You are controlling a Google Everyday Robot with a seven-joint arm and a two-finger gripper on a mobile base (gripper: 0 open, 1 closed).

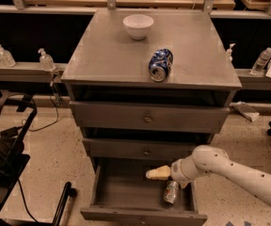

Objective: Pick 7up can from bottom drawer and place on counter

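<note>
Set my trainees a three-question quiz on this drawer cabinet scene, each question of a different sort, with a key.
1. True or false: the 7up can lies in the open bottom drawer.
2. What stands on the counter with the blue-and-white can? A) a mug B) a white bowl C) a plate
3. Fill in: the tool is over the ____ drawer, close to the 7up can.
Key: 1 true; 2 B; 3 bottom.
</note>
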